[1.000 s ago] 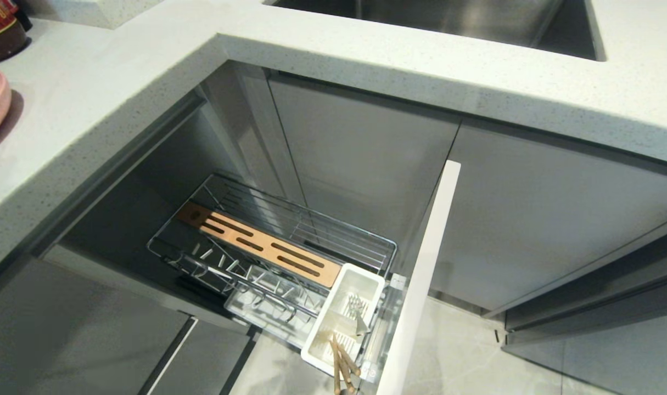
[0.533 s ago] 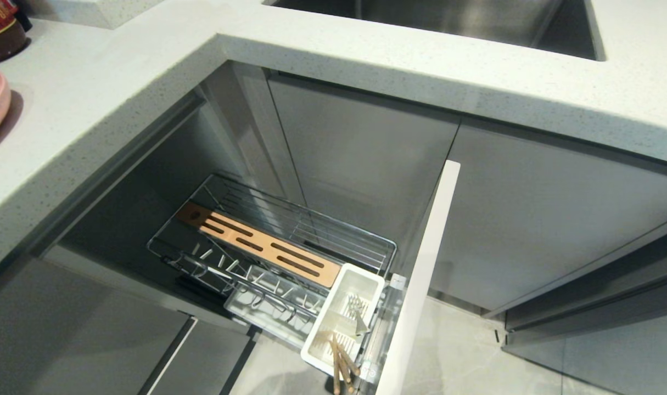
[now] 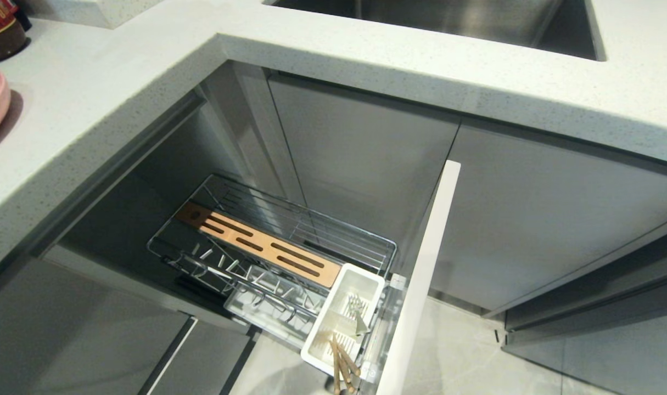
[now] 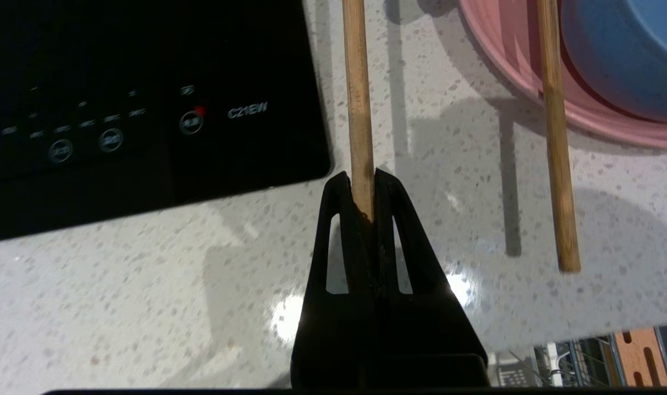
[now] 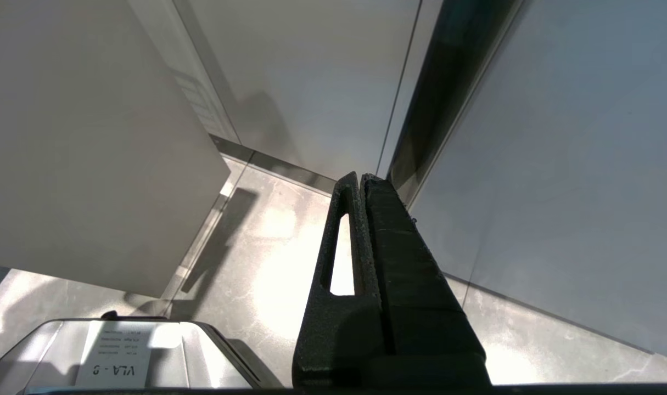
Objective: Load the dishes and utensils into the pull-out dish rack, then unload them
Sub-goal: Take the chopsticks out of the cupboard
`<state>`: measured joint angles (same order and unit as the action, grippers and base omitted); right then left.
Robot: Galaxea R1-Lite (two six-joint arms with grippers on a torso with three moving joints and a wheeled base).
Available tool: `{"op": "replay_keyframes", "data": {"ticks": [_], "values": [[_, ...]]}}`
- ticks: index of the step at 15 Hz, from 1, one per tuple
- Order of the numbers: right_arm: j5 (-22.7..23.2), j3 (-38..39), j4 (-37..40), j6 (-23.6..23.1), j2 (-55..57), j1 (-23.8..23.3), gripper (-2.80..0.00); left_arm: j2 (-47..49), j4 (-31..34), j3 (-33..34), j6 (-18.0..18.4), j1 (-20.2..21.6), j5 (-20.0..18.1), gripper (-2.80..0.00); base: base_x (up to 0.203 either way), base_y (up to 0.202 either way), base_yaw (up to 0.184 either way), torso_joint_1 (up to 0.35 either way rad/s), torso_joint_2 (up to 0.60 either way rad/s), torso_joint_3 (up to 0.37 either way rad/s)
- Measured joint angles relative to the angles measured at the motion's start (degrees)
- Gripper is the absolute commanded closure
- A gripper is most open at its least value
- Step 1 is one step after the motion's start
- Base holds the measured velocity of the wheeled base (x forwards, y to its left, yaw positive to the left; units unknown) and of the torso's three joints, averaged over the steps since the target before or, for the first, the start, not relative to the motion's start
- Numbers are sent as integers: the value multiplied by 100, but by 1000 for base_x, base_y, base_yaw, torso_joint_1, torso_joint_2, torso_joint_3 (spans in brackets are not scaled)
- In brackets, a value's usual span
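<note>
Going left to right: on the speckled countertop [image 3: 119, 93] at the far left sits the pink plate [image 4: 536, 93], and the left wrist view shows the pale-blue bowl [image 4: 629, 55] resting inside it, with one loose chopstick [image 4: 555, 142] propped across the plate's rim, its near end out over the counter. Just beside that, the left gripper [image 4: 363, 178] is clamped tight on a second chopstick [image 4: 358, 99], which runs straight out from between the fingers above the counter, next to the black induction hob [image 4: 146, 99]. That arm is off the edge of the head view. Down below, the pull-out dish rack [image 3: 278, 241] is slid out of the cabinet; its plate prongs have nothing in them and the slotted wooden strip [image 3: 259, 247] is bare. The white cutlery cup [image 3: 344, 312] at the door end holds the metal fork [image 3: 356, 312] and more wooden chopsticks [image 3: 341, 365]. The white door front [image 3: 421, 274] stands edge-on to the right. The right gripper [image 5: 363, 181] hangs pinched shut, holding nothing, over the tiled floor [image 5: 267, 258] beside grey cabinet panels.
</note>
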<state>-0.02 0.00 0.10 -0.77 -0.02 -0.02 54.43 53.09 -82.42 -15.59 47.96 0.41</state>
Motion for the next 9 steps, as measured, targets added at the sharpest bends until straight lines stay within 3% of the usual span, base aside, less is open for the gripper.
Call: {"op": "replay_keyframes", "data": {"ticks": [9], "values": [[0, 0, 0, 0, 0, 0, 0, 451, -345, 106, 16, -113, -821, 0, 0, 0, 0, 0, 0, 0]]}}
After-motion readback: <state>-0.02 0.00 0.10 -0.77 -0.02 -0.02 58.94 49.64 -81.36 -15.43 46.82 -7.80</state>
